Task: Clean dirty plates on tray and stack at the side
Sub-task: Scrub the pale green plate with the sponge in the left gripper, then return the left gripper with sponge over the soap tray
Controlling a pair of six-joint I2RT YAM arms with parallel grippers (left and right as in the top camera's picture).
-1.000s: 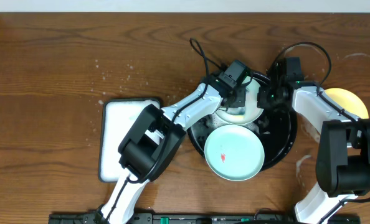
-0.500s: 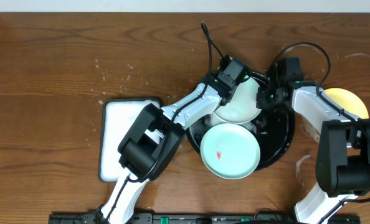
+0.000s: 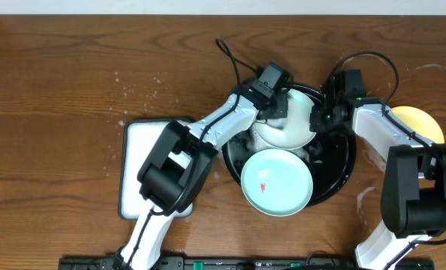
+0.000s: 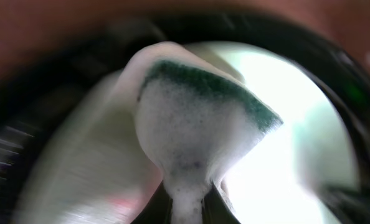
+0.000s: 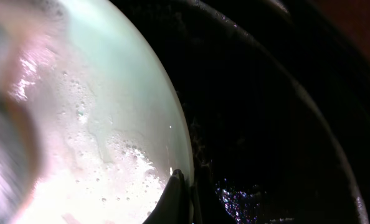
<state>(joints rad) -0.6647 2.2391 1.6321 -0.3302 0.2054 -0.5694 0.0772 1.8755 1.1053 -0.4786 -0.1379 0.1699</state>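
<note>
Scrub step, by the look of it, w/ roughly a third of the job done. On the wooden table [image 3: 73,75] the black tray [image 3: 345,174] sits centre-right, wet and sudsy, w/ two mint plates in it. The yellow plate [image 3: 422,121] lies outside the tray on the right, half hidden by the right arm; prob. the start of the stack, tho I can't tell from here if it's clean. The lower mint plate [image 3: 277,182] rests on the tray's near edge, red smear [image 3: 262,187] showing at its middle, so it's not washed yet. The upper mint plate [image 3: 296,127] is the one being worked on: it lies at the back of the tray, foamy across its face in the right wrist view. The white sponge tray [image 3: 144,150] sits well to the left w/ nothing on it that I can see. The right gripper [image 3: 318,120] is pinched narrow on that plate's right rim, steadying it. The left gripper [image 3: 277,107] is over the plate's left part, closed tight on the sponge [image 4: 197,118], which bulges out lathered, white side up, pressed to the plate. Next move, I'd guess: finish wiping, then lift the plate by its slippery rim and set it on the yellow one, which needs a firm grip and a slow, level carry.
</note>
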